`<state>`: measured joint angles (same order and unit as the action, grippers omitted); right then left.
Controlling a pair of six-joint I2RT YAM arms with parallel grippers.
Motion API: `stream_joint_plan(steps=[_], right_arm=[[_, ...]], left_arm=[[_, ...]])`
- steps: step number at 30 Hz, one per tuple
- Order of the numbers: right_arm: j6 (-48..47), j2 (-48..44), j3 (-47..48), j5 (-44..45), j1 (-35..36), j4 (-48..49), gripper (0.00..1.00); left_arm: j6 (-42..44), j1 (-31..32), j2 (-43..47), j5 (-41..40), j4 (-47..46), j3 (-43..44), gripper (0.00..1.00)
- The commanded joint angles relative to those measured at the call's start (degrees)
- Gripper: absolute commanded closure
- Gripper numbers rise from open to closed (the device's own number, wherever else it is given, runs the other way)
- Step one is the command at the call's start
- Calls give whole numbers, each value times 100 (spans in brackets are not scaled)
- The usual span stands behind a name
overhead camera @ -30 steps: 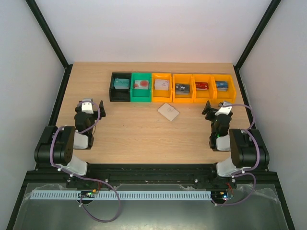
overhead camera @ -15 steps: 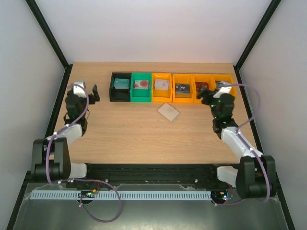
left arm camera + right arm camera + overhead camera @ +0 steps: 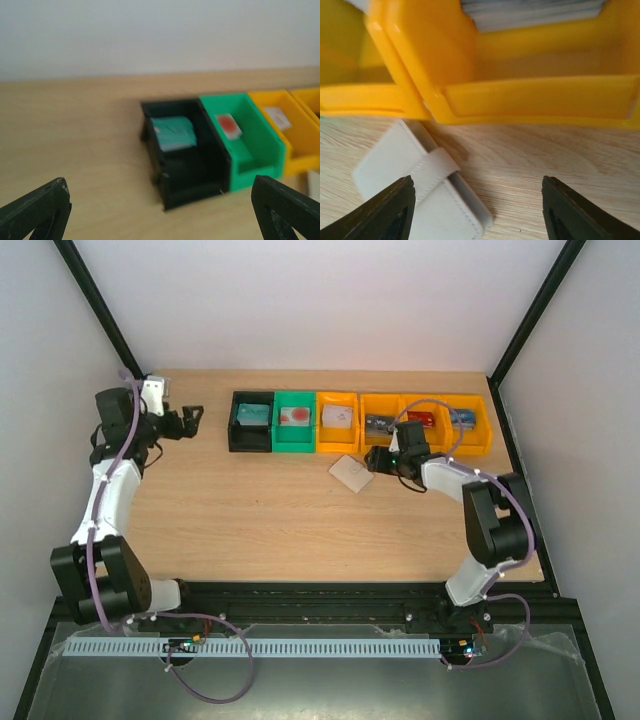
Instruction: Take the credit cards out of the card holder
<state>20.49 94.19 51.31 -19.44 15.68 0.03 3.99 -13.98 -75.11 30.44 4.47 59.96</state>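
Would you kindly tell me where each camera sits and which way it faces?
Top external: above and behind, looking down on the table; both arms show.
Left wrist: on the left gripper, facing the black bin and green bin; fingertips show.
Right wrist: on the right gripper, facing the card holder and an orange bin; fingertips show.
Shared: card holder, in top and right wrist.

Left claw (image 3: 192, 422) reaches far forward, spread wide; right claw is low by the card holder, partly open.
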Motion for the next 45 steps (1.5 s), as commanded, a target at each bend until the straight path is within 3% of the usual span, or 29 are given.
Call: stream_joint_plan(steps=[1, 9, 16, 23, 29, 34, 38, 45], right_arm=[[-302, 614, 388, -252, -11, -735, 35], [-520, 1093, 411, -962, 164, -665, 42], [-482, 1112, 277, -1197, 247, -642, 66], [-121, 884, -165, -1763, 323, -159, 98], [225, 788, -536, -2158, 480, 418, 98], [795, 600, -784, -2383, 1013, 1113, 98], [1455, 435, -1046, -2405, 1337, 1715, 98], [2073, 203, -1167, -2403, 1695, 2032, 99]], left_arm=[[90, 161, -474, 1022, 1471, 285, 1], [164, 693, -498, 963, 1561, 179, 0], [167, 867, -396, 1167, 1545, 62, 1], [155, 1124, -384, 1283, 1444, -113, 0], [-218, 1602, -383, 1637, 997, -587, 1], [-1611, 1972, -1143, 2476, 70, -1091, 6], [-2252, 2143, -1814, 2464, -359, -1368, 14], [-2790, 2989, -2193, 1926, -975, -1756, 15]])
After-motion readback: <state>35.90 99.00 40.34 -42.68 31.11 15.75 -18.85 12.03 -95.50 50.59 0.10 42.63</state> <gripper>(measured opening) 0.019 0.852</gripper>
